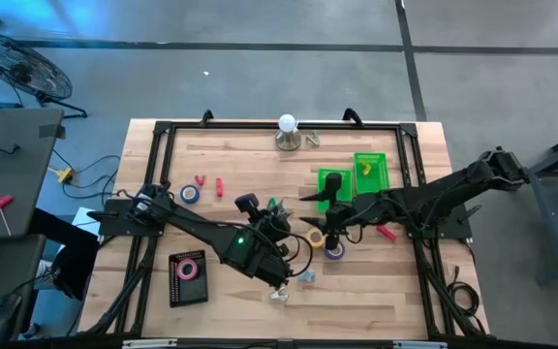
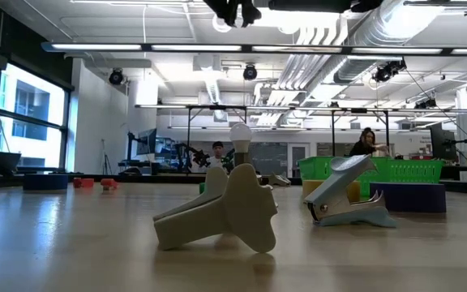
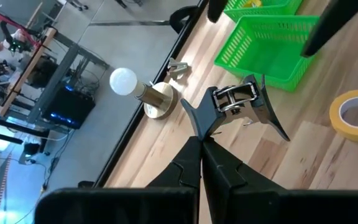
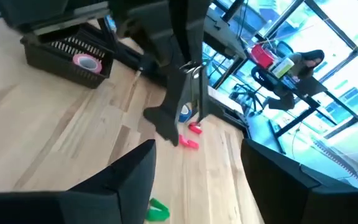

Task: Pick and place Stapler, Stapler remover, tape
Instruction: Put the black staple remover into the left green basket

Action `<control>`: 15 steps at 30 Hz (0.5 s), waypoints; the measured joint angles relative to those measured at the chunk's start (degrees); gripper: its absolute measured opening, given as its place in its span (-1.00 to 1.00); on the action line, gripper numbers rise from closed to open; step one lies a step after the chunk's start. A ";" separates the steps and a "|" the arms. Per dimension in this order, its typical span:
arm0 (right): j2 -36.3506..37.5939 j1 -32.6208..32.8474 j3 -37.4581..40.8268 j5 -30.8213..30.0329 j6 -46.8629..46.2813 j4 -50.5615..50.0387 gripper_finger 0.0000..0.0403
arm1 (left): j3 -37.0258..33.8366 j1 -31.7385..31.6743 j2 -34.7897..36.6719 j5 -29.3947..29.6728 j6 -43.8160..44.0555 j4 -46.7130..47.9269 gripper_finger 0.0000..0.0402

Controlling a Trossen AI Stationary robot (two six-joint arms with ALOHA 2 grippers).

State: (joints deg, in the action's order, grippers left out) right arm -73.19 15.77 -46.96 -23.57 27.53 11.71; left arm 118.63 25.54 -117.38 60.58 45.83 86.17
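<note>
My left gripper (image 3: 201,142) hangs over the table's middle (image 1: 277,213), shut on a black staple remover (image 3: 235,106) with a metal hinge. The right wrist view shows that remover (image 4: 178,106) too. My right gripper (image 4: 197,180) is open and holds nothing, beside the two green bins (image 1: 335,184), above the yellow tape (image 1: 316,237) and purple tape (image 1: 334,250). Blue tape (image 1: 190,194) lies to the left. Pink tape (image 1: 187,269) sits in a black tray. A beige staple remover (image 2: 225,211) and a blue-grey one (image 2: 347,195) rest on the near boards. My left gripper pinches the black staple remover by one of its wings (image 3: 199,124), between the two fingertips. The fingers reach in at a slant, nearer level than straight down. The remover is lifted clear of the table and sticks out ahead of the fingertips, its hinge (image 3: 234,96) and other wing spread away from them.
A lamp with a white bulb (image 1: 288,131) stands at the far edge. Red clips (image 1: 219,186) lie near the blue tape, another red piece (image 1: 386,233) under the right arm. A black frame (image 1: 163,131) rims the table. People sit in the room beyond.
</note>
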 joint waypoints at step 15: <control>0.00 0.00 0.00 3.10 -3.08 2.72 0.13 | -1.86 0.00 -0.04 9.03 -0.60 -8.04 -1.00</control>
State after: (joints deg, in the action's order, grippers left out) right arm -73.19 15.77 -46.96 -20.47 24.45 14.44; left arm 116.77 25.54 -117.43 69.61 45.23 78.12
